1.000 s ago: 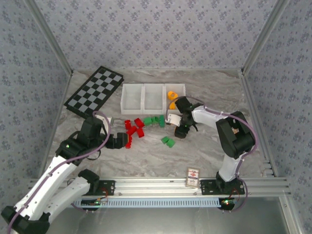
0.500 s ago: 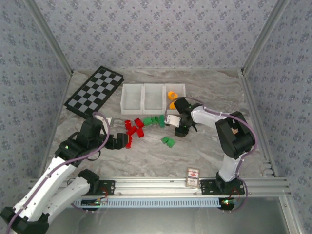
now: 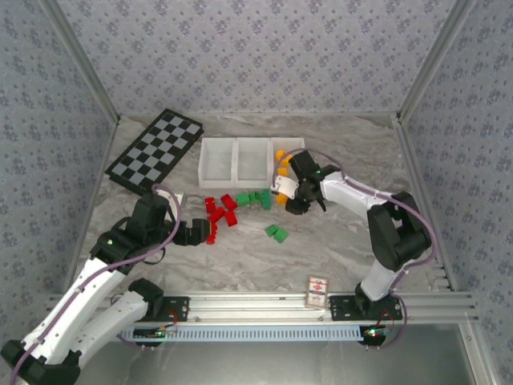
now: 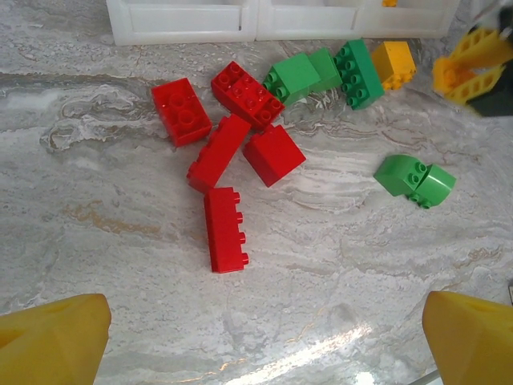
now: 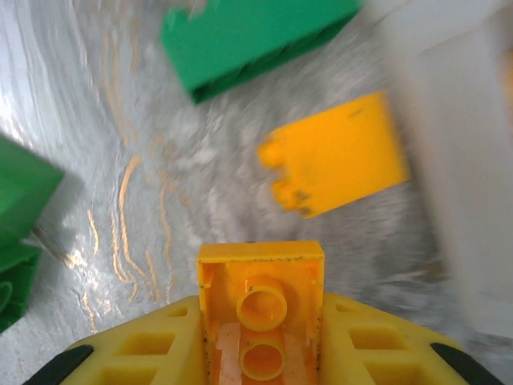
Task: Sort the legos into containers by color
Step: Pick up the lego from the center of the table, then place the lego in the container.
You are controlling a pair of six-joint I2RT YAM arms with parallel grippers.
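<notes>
Jaws of the left arm [image 3: 128,237] stand wide apart, well above the worktop [image 3: 337,249] and just short of the red legos [image 3: 218,212] clustered in front of the containers [image 3: 235,160]. Just right of these lie green legos [image 3: 252,198], with a green pair [image 3: 276,233] set apart nearer the arms. Jaws of the right arm [image 3: 353,192] are clamped on an orange lego [image 5: 260,321], near a loose orange lego [image 5: 337,164] at the front wall of the right-hand bin, where other orange pieces [image 3: 280,155] lie.
</notes>
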